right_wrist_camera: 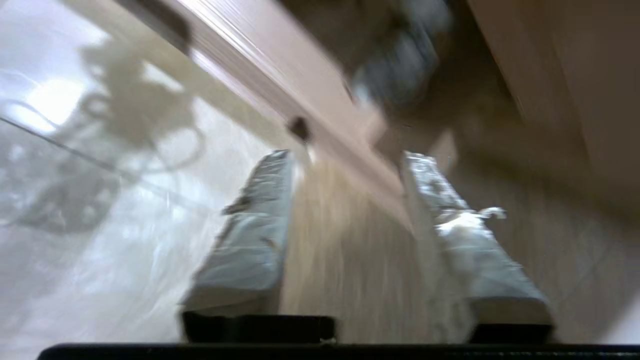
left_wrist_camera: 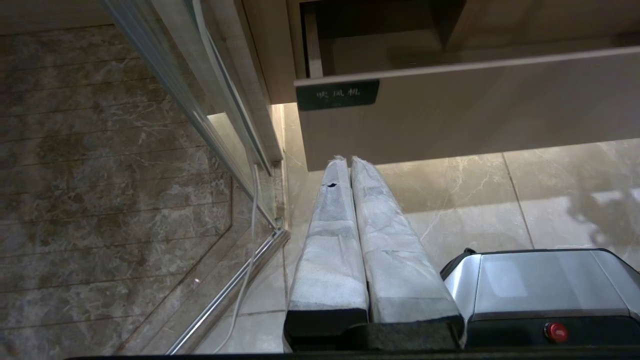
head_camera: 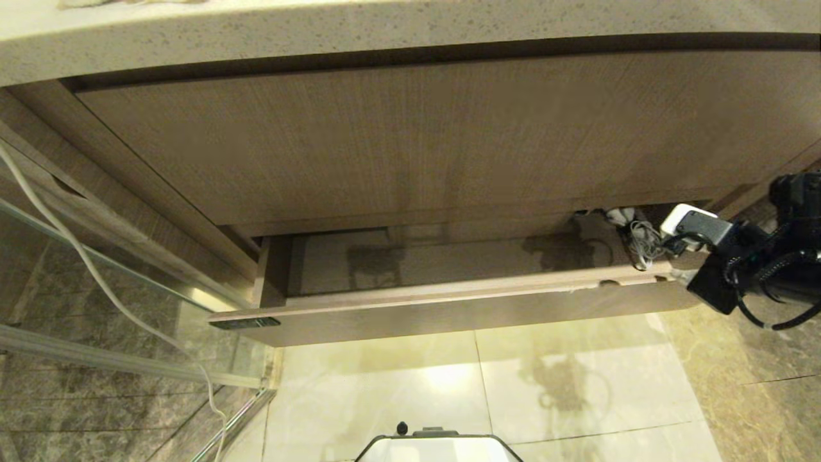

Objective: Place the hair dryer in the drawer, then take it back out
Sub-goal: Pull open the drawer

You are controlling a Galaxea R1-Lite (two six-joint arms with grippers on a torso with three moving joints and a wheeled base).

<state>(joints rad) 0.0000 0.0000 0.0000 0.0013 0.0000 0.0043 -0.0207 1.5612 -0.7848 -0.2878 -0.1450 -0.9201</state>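
Note:
The drawer point(head_camera: 449, 308) stands pulled out, with a black tag at its left end point(left_wrist_camera: 336, 94). The white hair dryer point(head_camera: 623, 217) lies inside at the right end, its cord point(head_camera: 641, 247) bundled beside it. In the right wrist view the hair dryer point(right_wrist_camera: 400, 70) is a blurred dark shape ahead of the fingers. My right gripper point(head_camera: 668, 250) is open and straddles the top edge of the drawer front point(right_wrist_camera: 350, 250) at its right end. One finger is inside and one outside, and the right gripper point(right_wrist_camera: 345, 157) holds nothing. My left gripper point(left_wrist_camera: 348, 160) hangs shut and empty over the floor below the drawer's left end.
A taller wood-grain panel point(head_camera: 417, 141) and a stone countertop point(head_camera: 385, 32) overhang the drawer. A glass door with a metal rail point(head_camera: 128, 366) and a white cable point(head_camera: 96, 276) stand on the left. My base point(head_camera: 439, 449) rests on the pale tile floor point(head_camera: 577, 385).

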